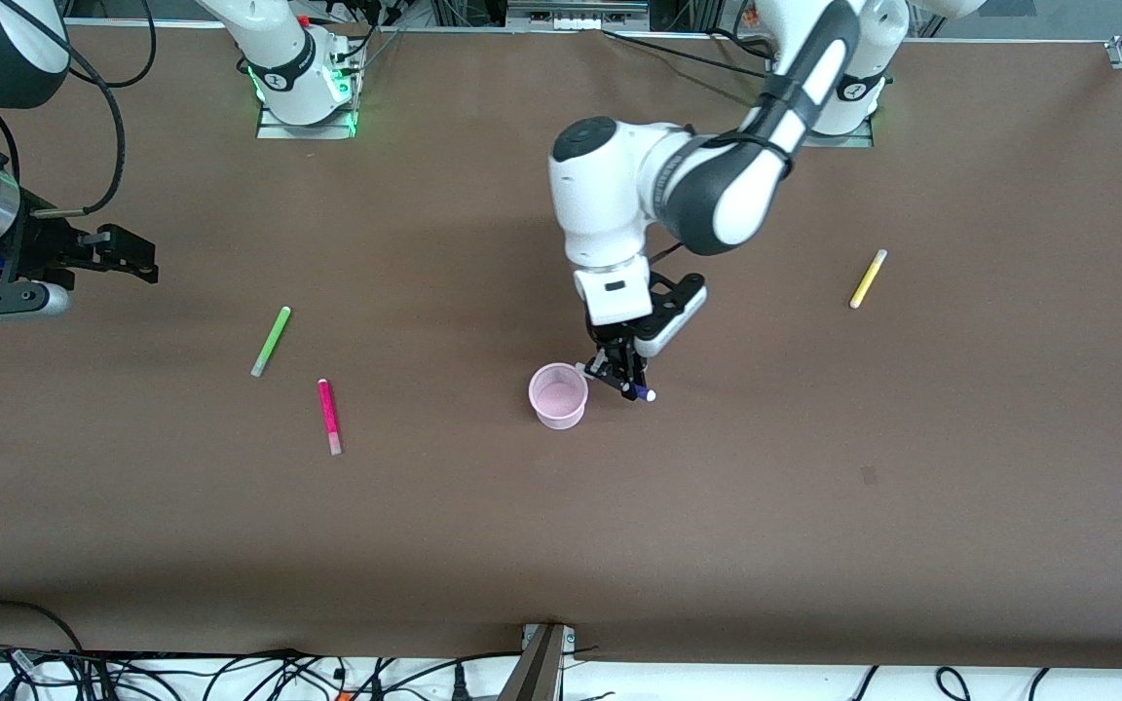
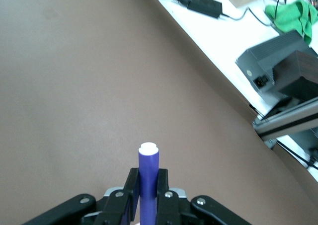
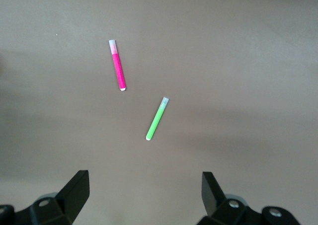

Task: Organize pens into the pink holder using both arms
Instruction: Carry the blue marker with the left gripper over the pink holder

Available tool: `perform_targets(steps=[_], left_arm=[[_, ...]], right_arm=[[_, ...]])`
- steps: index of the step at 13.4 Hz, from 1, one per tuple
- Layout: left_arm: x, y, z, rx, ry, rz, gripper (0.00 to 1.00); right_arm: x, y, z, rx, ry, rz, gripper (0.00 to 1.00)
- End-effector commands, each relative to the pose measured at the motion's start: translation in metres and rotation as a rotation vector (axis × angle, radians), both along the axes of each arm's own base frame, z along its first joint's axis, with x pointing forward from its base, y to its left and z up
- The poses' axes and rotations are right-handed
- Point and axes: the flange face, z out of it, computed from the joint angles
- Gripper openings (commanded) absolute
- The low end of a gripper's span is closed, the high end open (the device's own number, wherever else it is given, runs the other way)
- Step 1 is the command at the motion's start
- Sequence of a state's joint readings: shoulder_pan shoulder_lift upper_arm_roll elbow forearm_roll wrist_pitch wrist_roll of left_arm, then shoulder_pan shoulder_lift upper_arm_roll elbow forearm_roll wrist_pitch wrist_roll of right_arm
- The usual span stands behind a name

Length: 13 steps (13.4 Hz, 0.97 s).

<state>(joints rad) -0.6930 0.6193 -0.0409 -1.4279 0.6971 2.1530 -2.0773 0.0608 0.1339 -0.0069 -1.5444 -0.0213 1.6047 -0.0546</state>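
Observation:
My left gripper (image 1: 631, 383) hangs well above the table beside the pink holder (image 1: 558, 394), on the side toward the left arm's end. It is shut on the dark purple pen (image 1: 641, 392), whose pale end pokes out past the fingers (image 2: 148, 160). The holder stands upright and looks empty. The green pen (image 1: 271, 341) and the magenta pen (image 1: 329, 416) lie toward the right arm's end, the magenta one nearer the front camera. Both pens, the green (image 3: 157, 118) and the magenta (image 3: 118, 65), show below my right gripper (image 3: 145, 187), which waits open above the table. The yellow pen (image 1: 868, 278) lies toward the left arm's end.
Brown table cover (image 1: 561, 545) spans the view. A metal bracket (image 1: 543, 660) and loose cables (image 1: 230, 677) sit at the table's front edge. Off the table's edge in the left wrist view are a dark box (image 2: 280, 71) and a green cloth (image 2: 293, 14).

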Motion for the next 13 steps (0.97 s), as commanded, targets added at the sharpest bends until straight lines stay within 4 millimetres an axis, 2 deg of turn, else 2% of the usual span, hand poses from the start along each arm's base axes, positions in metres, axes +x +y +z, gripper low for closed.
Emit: perform_targets(steps=[1,5,8,12,13], left_arm=[[0.004,-0.023,-0.012,0.060,-0.099,0.063,0.00],[0.003,-0.037,-0.015,0.078,-0.173,0.047,0.00],[0.003,-0.054,-0.032,0.109,-0.211,0.014,0.00],[-0.012,-0.068,-0.066,0.193,-0.256,-0.004,0.00],[-0.014,-0.070,-0.070,0.200,-0.258,-0.009,0.00]], right_arm=[[0.008,0.003,-0.022,0.002,0.045,0.020,1.00],[0.008,0.004,-0.022,0.000,0.048,0.020,1.00],[0.008,0.004,-0.022,0.000,0.049,0.020,1.00],[0.008,0.003,-0.023,0.000,0.051,0.018,1.00],[0.008,0.003,-0.022,0.002,0.050,0.018,1.00]])
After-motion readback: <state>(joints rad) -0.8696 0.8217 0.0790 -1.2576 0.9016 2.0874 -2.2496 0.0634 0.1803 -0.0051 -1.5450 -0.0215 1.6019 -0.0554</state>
